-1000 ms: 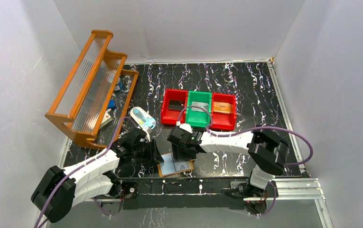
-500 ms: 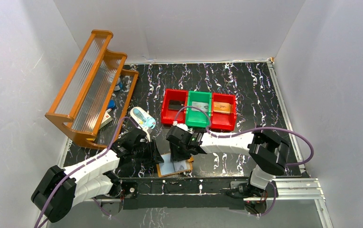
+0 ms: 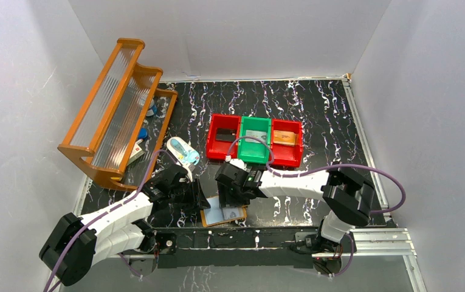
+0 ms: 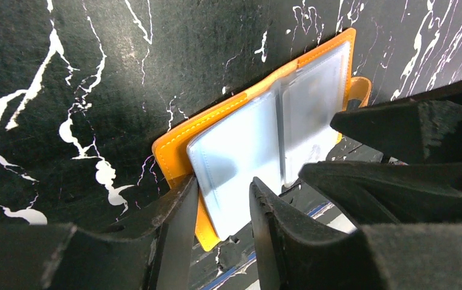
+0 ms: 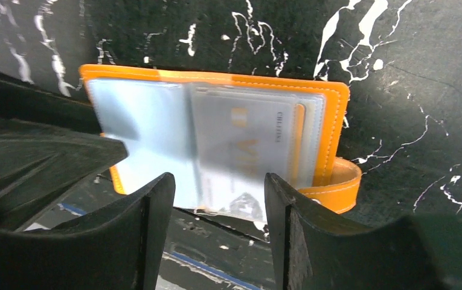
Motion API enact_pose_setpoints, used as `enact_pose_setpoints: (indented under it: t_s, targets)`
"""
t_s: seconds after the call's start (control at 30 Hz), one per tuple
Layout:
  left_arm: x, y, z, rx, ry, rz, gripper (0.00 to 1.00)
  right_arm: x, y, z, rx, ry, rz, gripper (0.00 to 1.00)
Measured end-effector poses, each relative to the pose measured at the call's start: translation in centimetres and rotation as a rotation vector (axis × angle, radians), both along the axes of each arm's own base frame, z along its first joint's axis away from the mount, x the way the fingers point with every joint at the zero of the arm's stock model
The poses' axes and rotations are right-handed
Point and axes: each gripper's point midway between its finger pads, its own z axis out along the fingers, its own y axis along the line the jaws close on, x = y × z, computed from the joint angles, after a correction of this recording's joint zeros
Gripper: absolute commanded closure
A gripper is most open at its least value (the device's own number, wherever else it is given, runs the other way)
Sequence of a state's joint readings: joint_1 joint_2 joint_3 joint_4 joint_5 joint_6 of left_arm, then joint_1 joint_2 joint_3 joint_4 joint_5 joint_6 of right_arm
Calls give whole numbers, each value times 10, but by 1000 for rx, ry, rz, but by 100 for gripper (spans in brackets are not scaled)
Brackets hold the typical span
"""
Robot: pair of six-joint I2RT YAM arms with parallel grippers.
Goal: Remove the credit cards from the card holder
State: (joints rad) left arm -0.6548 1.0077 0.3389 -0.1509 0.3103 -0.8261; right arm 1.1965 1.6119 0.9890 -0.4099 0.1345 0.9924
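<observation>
The orange card holder (image 3: pixel 223 213) lies open at the table's near edge, its clear sleeves up. In the right wrist view a pale credit card (image 5: pixel 246 151) with faint print sits in the right-hand sleeve of the card holder (image 5: pixel 335 115). My right gripper (image 5: pixel 219 181) is open, its jaws standing either side of that card's near edge. My left gripper (image 4: pixel 223 184) is open at the left end of the card holder (image 4: pixel 174 151), with the corner of the left sleeve between its jaws. From above, the left gripper (image 3: pixel 200 201) and the right gripper (image 3: pixel 233 204) flank the holder.
Two red bins (image 3: pixel 210 143) (image 3: pixel 299 146) with a green bin (image 3: pixel 254 160) between them stand just beyond the grippers. A wooden rack (image 3: pixel 111 112) leans at the left. A pale blue-and-white oval item (image 3: pixel 183 152) lies beside it. The metal rail (image 3: pixel 278 237) runs along the near edge.
The right gripper's jaws opened slightly wider; its wrist shifted slightly. The left gripper and the holder stay where they were.
</observation>
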Motion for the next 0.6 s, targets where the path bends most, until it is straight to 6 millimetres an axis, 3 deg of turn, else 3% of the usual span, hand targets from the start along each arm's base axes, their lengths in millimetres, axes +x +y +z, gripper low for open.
enact_pose_setpoints:
  t_s: [0.1,0.33,0.6]
  targets:
    - [0,0,1,0,-2,0,64,-2,-5,-10,-50,12,11,30]
    - [-1,2,1,3,-6,-3,63,2,3,-13,-152,-23,42,30]
    - [-1,3,1,7,-9,-1,63,5,-2,-18,-271,-85,62,51]
